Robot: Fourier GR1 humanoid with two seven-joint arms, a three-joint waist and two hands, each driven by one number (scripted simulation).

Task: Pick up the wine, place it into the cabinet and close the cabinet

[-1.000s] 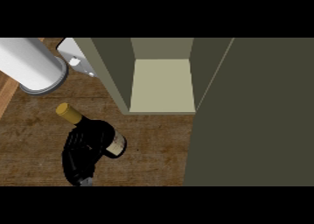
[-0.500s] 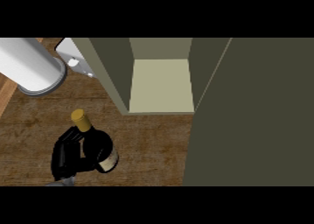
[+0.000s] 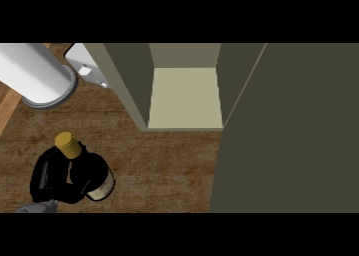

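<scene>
Left robot hand [image 3: 58,176] grasping wine bottle [image 3: 84,165], cork top poking out above fingers

Glossy black hand [image 3: 60,175], rounded fingers; grey forearm stub at lower edge; big pale grey cylindrical object on the counter, darker rim

Kitchen, by the look of it: brown wood-grain counter [image 3: 167,160] under the left hand [image 3: 60,180], olive cabinet [image 3: 186,95] standing open up and to the right of it, pale shelf inside, and a wine bottle [image 3: 78,160] in that hand.
</scene>
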